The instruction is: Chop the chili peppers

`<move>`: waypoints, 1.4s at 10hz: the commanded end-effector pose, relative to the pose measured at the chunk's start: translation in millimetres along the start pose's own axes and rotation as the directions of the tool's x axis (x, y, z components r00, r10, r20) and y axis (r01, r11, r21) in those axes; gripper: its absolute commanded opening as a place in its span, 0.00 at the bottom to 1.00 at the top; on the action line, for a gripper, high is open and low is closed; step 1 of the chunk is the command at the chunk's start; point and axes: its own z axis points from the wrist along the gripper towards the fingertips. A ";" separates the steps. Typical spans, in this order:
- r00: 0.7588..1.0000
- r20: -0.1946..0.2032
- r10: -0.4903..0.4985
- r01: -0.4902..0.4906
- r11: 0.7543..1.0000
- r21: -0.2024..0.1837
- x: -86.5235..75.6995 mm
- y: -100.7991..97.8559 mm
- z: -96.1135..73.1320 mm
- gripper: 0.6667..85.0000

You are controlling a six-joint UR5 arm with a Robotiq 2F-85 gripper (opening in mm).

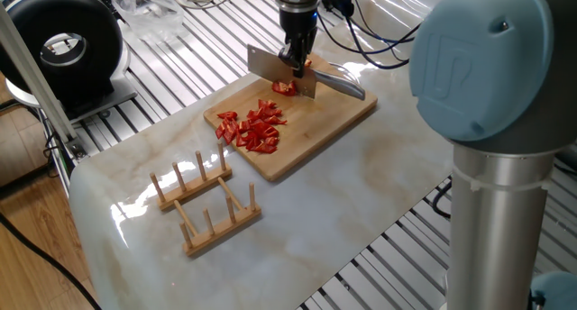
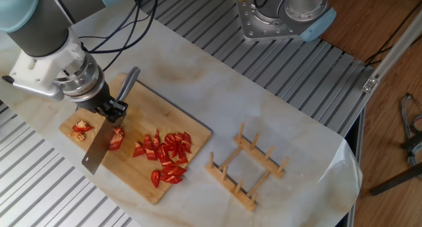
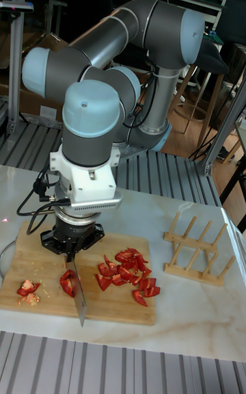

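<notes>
The black gripper (image 2: 113,110), clamped on a steel cleaver (image 2: 99,146), holds the blade edge-down across the last uncut glossy red chili pepper piece (image 2: 117,138) directly beneath it on the bamboo cutting board (image 2: 191,144), chopped bits (image 2: 168,154) piled just beside.

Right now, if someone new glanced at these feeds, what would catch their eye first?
Probably the gripper holding a cleaver, its blade over a larger red chili piece on the wooden cutting board. Next, the pile of chopped chili peppers spread toward the board's other end, with a wooden rack off the board on the marble slab.
</notes>
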 end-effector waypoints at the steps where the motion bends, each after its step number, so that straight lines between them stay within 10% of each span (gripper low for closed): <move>1: 1.000 -0.006 0.008 -0.008 1.000 -0.014 -3.6 3.9 -0.5 0.01; 4: 0.998 -0.055 0.013 -0.013 1.000 -0.002 -5.7 9.8 -7.0 0.01; 14: 0.998 -0.045 -0.051 0.052 0.998 0.020 -12.2 -0.1 -1.3 0.01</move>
